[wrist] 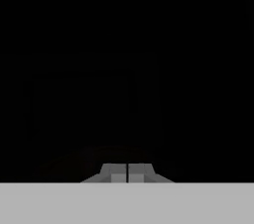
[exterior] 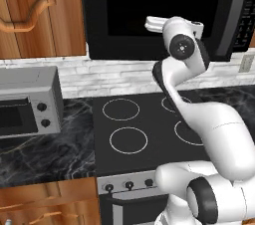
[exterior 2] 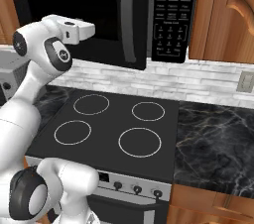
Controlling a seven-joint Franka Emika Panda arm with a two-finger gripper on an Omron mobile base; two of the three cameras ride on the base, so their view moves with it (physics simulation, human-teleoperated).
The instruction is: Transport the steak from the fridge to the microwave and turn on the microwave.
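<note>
The microwave (exterior: pixel 149 5) is a large black box hanging above the stove, its dark window door slightly open. Its curved grey handle (exterior 2: pixel 129 20) and button keypad (exterior 2: pixel 171 15) are on its right side. My white hand (exterior: pixel 158 23) is raised in front of the lower part of the door window, pointing at the glass. In the hand view my gripper (wrist: pixel 128 173) is shut, its two tips together with nothing between them, facing a dark surface. The steak and the fridge are out of view.
A black cooktop (exterior: pixel 144 124) with four rings lies below the microwave. A silver toaster oven (exterior: pixel 27 107) with two knobs stands on the dark marble counter (exterior 2: pixel 218 129) at the left. Wooden cabinets (exterior: pixel 40 10) flank the microwave.
</note>
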